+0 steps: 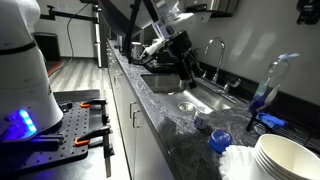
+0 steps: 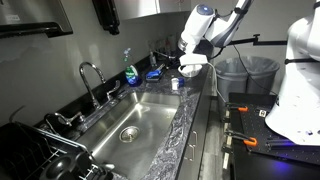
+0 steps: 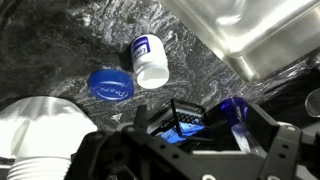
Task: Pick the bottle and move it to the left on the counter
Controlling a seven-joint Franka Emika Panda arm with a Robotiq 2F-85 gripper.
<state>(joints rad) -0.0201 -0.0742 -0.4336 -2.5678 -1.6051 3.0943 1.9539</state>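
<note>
While the gripper point(image 3: 200, 125) hangs spread and empty, bottle point(image 3: 150, 62) clear beyond it, on counter point(image 3: 60, 40)

One of each kind on the tabletop point(image 3: 90, 35)

One small bottle point(image 3: 150, 60), one flat round blue lid point(image 3: 108, 85), one tall bottle point(image 2: 129, 70) of blue liquid and one stack of white bowls point(image 3: 40, 130), whose number is too blurred to count. Set into the stone is one steel sink point(image 2: 150, 110) with one faucet point(image 2: 90, 80). Two bottles in all, one lid, one stack.
</note>
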